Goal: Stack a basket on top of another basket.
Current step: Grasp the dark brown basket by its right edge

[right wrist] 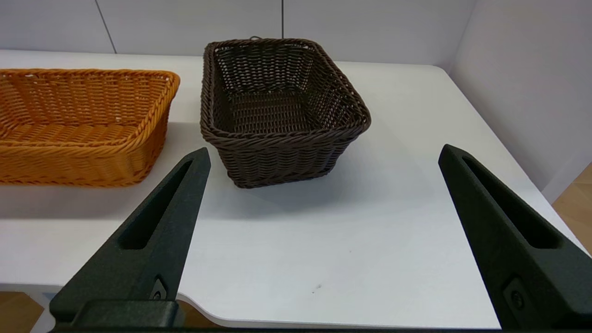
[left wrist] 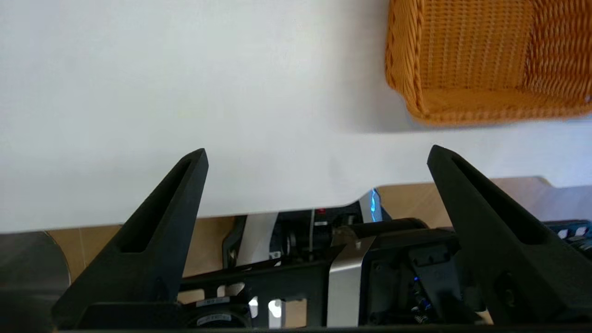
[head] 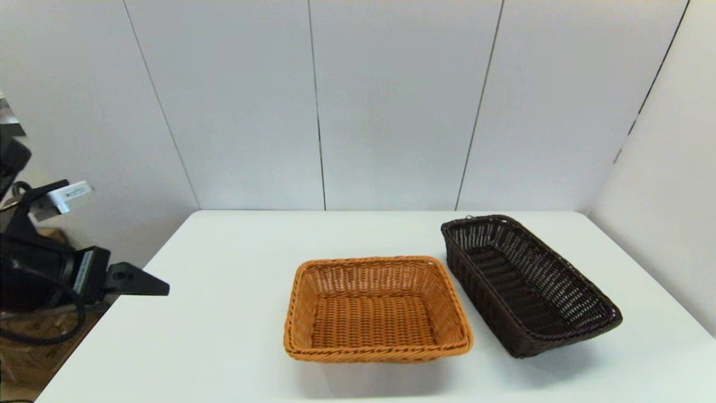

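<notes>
The dark brown basket (head: 526,282) (right wrist: 282,108) rests on the white table (head: 224,313), right of centre and angled. Just to its left sits the orange-tan basket (head: 376,308) (right wrist: 78,122) (left wrist: 490,60), both with nothing inside. My left gripper (head: 140,282) (left wrist: 317,155) hovers off the table's left edge, open and holding nothing. Near the table's front edge my right gripper (right wrist: 323,155) stands open, short of the dark basket; the head view does not show it.
Grey wall panels (head: 391,101) close off the back and right of the table. The table's front edge (right wrist: 323,319) lies just under the right fingers (right wrist: 152,231). Robot body parts (left wrist: 351,259) lie below the left gripper.
</notes>
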You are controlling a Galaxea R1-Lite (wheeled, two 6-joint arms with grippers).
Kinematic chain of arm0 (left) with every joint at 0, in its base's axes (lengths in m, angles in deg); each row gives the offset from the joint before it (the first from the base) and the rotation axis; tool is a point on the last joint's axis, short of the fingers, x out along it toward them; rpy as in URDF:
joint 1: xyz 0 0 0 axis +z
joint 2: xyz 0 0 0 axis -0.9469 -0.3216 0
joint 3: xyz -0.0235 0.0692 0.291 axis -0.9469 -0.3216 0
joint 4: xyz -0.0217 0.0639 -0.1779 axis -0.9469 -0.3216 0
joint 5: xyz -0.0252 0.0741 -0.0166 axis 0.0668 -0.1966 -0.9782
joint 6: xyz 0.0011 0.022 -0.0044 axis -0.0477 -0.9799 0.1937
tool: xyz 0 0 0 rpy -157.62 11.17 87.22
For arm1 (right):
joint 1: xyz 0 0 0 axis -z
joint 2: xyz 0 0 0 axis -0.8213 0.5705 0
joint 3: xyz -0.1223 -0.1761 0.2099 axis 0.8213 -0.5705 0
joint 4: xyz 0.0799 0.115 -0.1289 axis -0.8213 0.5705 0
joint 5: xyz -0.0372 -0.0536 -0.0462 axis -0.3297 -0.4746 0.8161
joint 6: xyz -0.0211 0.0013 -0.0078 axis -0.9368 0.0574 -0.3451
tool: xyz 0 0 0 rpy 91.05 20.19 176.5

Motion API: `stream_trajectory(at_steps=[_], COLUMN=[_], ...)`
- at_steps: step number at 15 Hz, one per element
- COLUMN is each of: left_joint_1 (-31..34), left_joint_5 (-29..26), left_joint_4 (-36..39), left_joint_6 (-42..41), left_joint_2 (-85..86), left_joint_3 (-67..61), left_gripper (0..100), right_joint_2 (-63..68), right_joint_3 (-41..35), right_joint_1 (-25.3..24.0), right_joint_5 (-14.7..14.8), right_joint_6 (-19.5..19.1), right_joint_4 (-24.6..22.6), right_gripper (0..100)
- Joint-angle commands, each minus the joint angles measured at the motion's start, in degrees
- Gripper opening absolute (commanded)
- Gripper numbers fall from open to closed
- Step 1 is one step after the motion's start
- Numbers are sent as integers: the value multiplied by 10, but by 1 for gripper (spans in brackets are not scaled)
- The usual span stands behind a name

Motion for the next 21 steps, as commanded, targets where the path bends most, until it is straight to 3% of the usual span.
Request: stream_trajectory(at_steps=[1, 9, 21], left_joint_1=[3, 0, 2], left_joint_5=[-6, -6, -6], left_joint_4=[-2, -12, -150], left_joint_6=[-20, -20, -20], left_joint_2=[162, 392, 676], left_joint_3=[-80, -177, -217], left_gripper=[100, 100, 100], right_joint_2=[1, 1, 1], right_joint_3=[0, -1, 0], right_joint_1=[0, 0, 0], right_joint_5=[1, 1, 2], right_joint_6=[0, 0, 1], right_joint_4=[0, 0, 0], right_gripper=[100, 100, 100])
